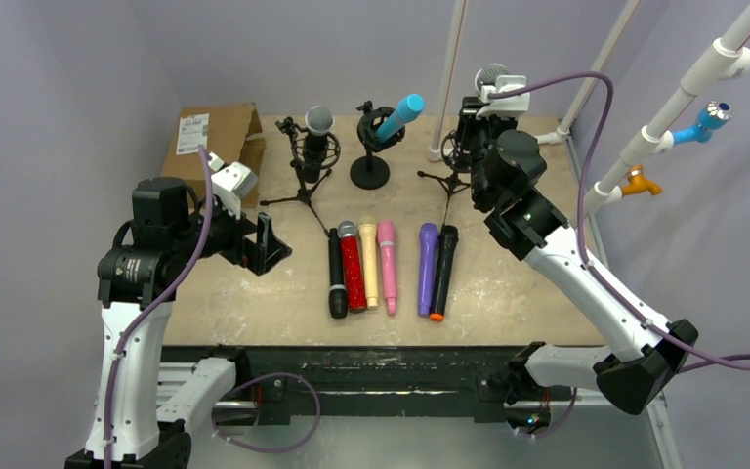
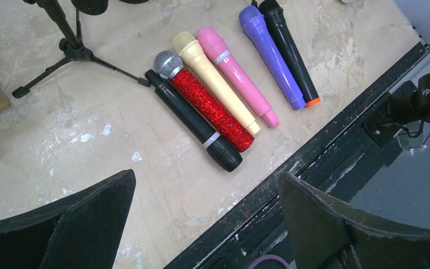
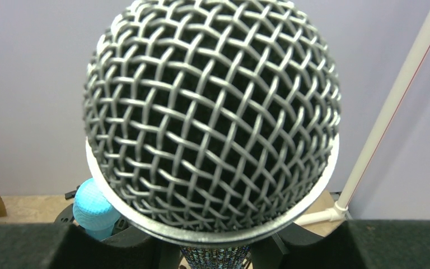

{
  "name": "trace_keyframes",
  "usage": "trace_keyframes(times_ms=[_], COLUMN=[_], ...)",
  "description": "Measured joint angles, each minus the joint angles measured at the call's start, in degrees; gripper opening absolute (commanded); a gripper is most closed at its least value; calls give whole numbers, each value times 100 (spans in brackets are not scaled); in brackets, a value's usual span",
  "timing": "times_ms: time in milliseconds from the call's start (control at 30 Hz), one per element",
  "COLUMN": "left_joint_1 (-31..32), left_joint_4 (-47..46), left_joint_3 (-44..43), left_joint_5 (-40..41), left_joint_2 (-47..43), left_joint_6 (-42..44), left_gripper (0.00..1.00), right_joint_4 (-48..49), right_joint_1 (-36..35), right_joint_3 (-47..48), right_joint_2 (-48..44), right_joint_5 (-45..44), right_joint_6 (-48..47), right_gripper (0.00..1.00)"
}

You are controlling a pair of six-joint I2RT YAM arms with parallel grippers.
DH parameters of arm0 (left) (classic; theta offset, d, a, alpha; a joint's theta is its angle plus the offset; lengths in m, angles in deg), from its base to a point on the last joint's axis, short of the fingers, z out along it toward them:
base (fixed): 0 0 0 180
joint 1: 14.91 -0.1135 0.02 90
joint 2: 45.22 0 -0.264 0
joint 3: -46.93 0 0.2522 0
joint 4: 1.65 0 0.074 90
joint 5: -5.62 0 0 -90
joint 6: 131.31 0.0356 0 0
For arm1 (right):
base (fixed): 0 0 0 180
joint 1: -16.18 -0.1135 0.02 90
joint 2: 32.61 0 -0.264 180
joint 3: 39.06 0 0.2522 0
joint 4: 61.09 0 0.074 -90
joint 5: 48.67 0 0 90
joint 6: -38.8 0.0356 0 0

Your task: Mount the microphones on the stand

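Observation:
Six microphones lie side by side mid-table: black [image 1: 337, 278], glittery red [image 1: 353, 274], cream [image 1: 369, 264], pink [image 1: 388, 256], purple [image 1: 427, 259] and black with an orange end [image 1: 442, 264]. They also show in the left wrist view, from black [image 2: 193, 120] to orange-ended [image 2: 291, 53]. A black microphone [image 1: 317, 127] sits in the left tripod stand [image 1: 303, 191]. A blue one [image 1: 400, 112] sits in the round-base stand [image 1: 369, 171]. My right gripper [image 1: 471, 119] is shut on a glittery silver microphone [image 3: 213, 112], upright over the right tripod stand [image 1: 449, 181]. My left gripper [image 2: 207, 216] is open and empty.
A brown cardboard box [image 1: 217, 137] stands at the back left. White pipes [image 1: 449, 78] rise at the back, and a slanted white pipe [image 1: 664, 117] with blue and orange fittings is at the right. A black rail [image 2: 341, 134] runs along the table's front edge.

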Motion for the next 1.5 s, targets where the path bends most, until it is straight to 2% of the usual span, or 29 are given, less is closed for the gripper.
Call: trace_keyframes(times_ms=[1500], left_joint_1=[0], left_joint_4=[-35], left_joint_3=[39], left_joint_5=[107], left_joint_2=[-26], left_joint_6=[4], left_gripper=[100], right_joint_4=[940], right_joint_1=[323], right_joint_3=[-807], right_joint_2=[155], right_joint_5=[273], right_joint_6=[28], right_gripper=[0])
